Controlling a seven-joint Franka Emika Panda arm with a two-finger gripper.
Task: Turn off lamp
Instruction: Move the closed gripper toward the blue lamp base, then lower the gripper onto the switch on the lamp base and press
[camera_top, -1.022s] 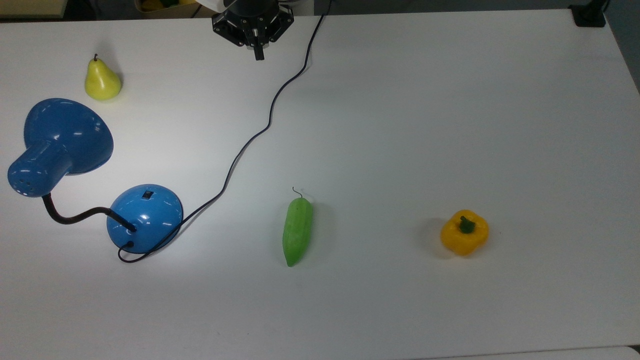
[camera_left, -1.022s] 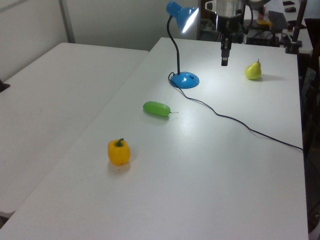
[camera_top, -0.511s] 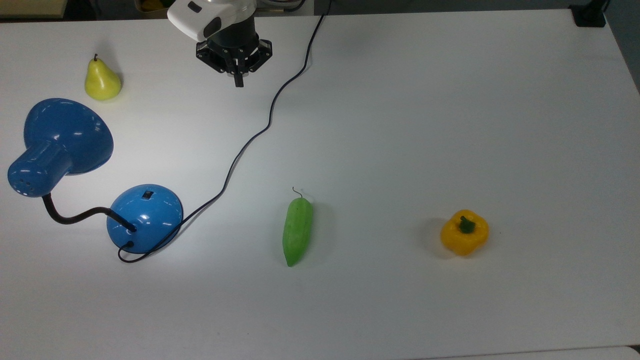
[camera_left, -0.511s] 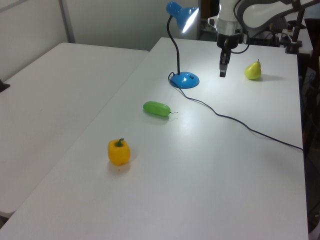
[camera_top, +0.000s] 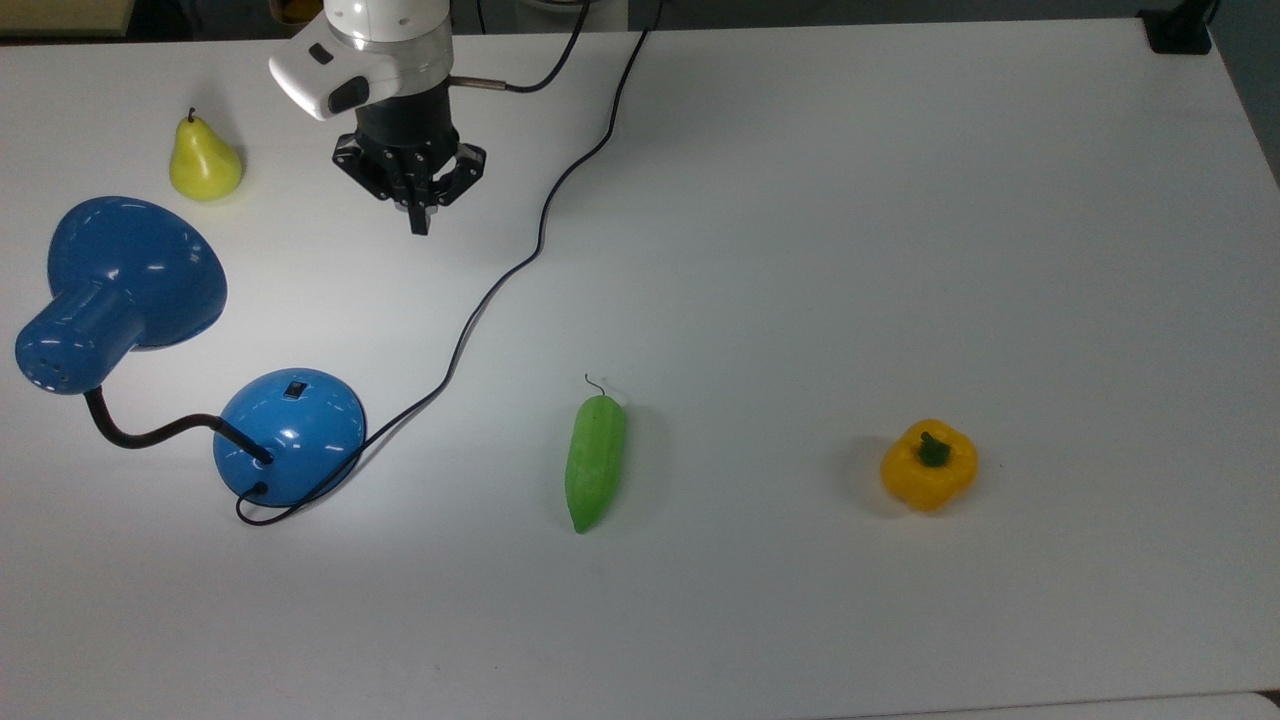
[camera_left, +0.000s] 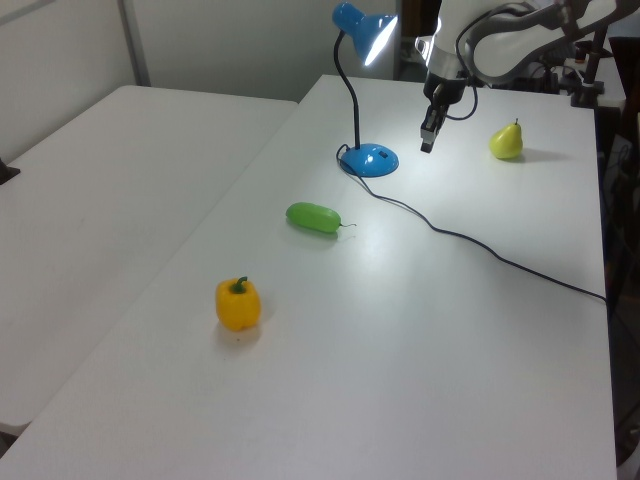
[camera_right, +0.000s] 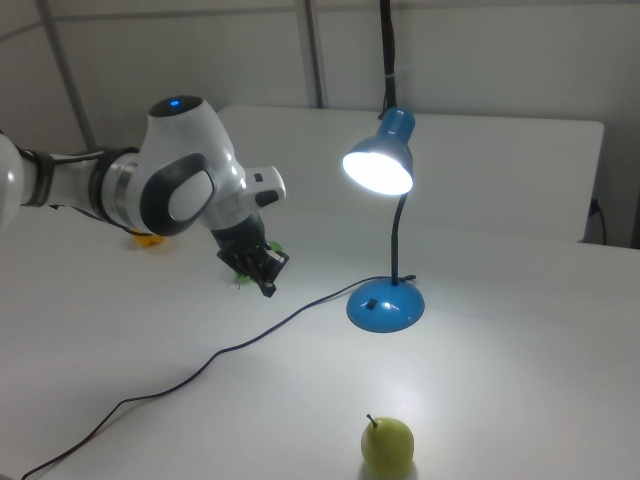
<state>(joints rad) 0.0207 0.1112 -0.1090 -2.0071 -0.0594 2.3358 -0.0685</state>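
**End effector above bench, lamp lit**

End effector (camera_top: 419, 226) hangs over the white bench (camera_top: 800, 250), pointing down, its two fingers pressed together into one narrow black tip with nothing between them. In the top view you find it toward the upper left, between the pear (camera_top: 204, 160) on the top view's left and the black cord (camera_top: 500, 285) on the top view's right. It touches neither. In the left view the end effector (camera_left: 427, 144) sits just beside the lamp's base on the left view's right, clear of it and above the bench surface.

Your target, the lamp (camera_top: 290, 435), stands at the top view's left edge. Its round blue base rests flat on the bench, with the small black switch (camera_top: 292, 389) on the dome's upper side, facing the end effector's side of the bench. The black neck bends away from the base to the flared blue shade (camera_top: 125, 280), which hangs over the bench near the pear. In the right view the lamp (camera_right: 385, 305) is plainly on (the shade's mouth glows white, and a bright patch lies on the bench round the base). The cord leaves the base at its rear, loops round it, then runs across the bench to the far edge.

Also on the bench: a green cucumber (camera_top: 595, 462) lying near the middle, and a yellow bell pepper (camera_top: 929, 464) well apart on the top view's right.
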